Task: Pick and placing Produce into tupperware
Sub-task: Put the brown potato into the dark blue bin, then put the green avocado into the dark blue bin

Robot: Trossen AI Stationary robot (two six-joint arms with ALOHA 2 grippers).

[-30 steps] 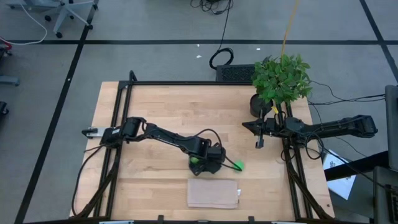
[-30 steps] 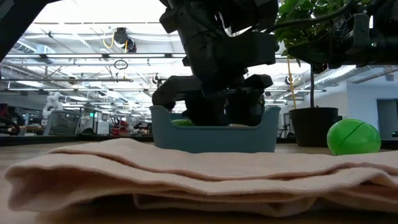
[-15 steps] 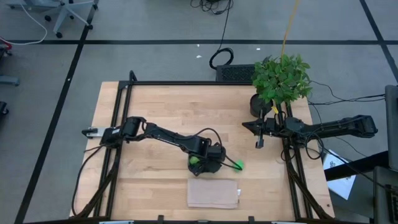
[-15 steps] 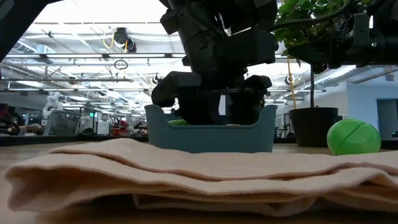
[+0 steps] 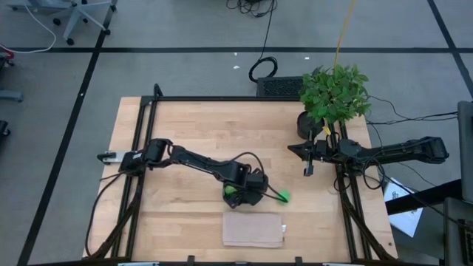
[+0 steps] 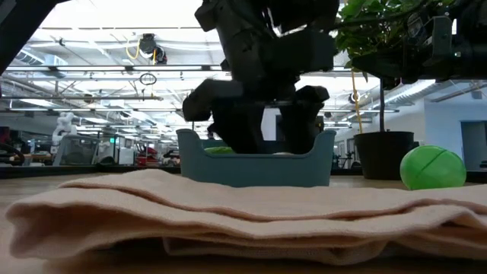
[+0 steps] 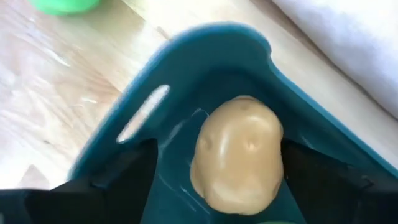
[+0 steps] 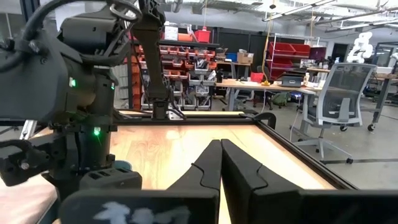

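Observation:
The teal tupperware (image 6: 255,164) stands on the table just beyond the tan cloth; it also shows in the left wrist view (image 7: 186,68). A yellow-tan piece (image 7: 236,152) lies on its floor, and a lime-green piece (image 5: 231,191) lies in it too. The bright green ball (image 5: 284,196) rests on the table right of the tupperware. My left gripper (image 6: 268,125) is open above the tupperware, one finger on either side of the yellow piece. My right gripper (image 5: 307,168) is shut and empty at the right, by the plant pot.
A folded tan cloth (image 5: 253,230) lies near the front edge, just in front of the tupperware. A leafy potted plant (image 5: 334,92) stands at the far right. Bare wood shows at the far left and middle of the table.
My left gripper has gone up a little, its fingers rising out of the tupperware. The tupperware has slid slightly toward the table's left. The yellow piece stays on the tupperware's floor.

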